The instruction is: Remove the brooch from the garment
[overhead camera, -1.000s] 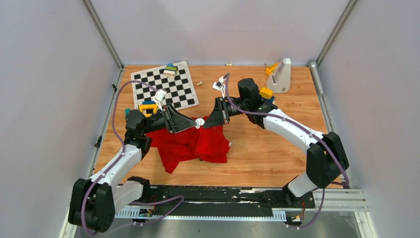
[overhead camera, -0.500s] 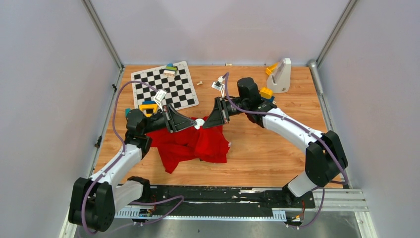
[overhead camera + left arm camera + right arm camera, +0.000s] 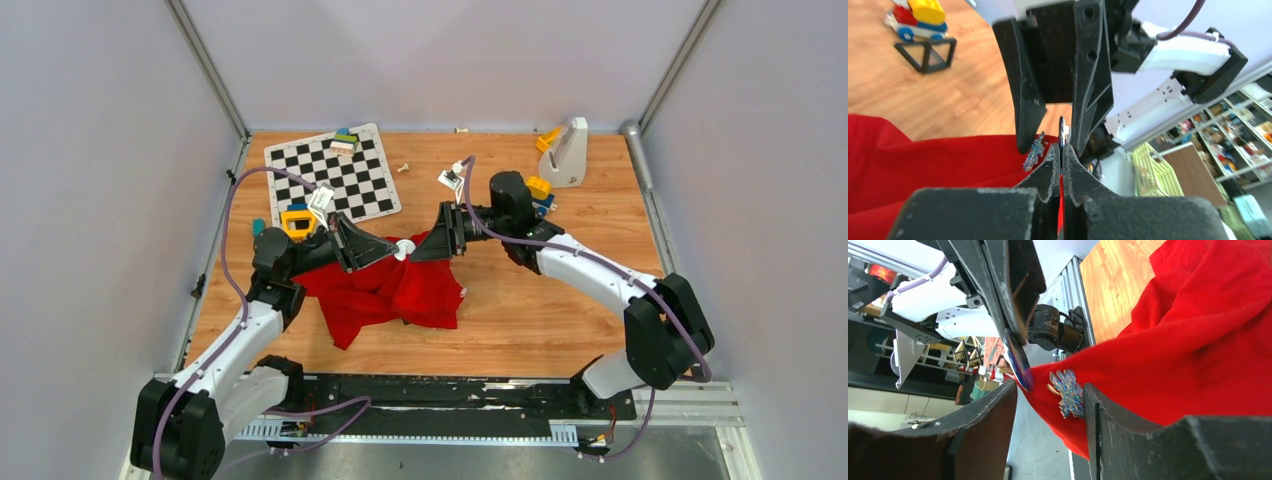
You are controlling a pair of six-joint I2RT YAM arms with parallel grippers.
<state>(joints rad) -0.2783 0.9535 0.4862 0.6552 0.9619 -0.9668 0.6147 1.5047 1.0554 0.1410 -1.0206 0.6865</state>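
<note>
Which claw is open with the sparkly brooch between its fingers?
The right gripper: its jaws stand apart, one on each side of the brooch. The left gripper is pinched shut on the garment.

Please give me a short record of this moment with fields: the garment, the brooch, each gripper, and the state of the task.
garment: red, lying on the wooden table, one edge lifted
brooch: glittery blue, attached to the lifted edge
left gripper: jaws shut on the garment edge
right gripper: jaws open, one on each side of the brooch
task state: brooch not yet removed
</note>
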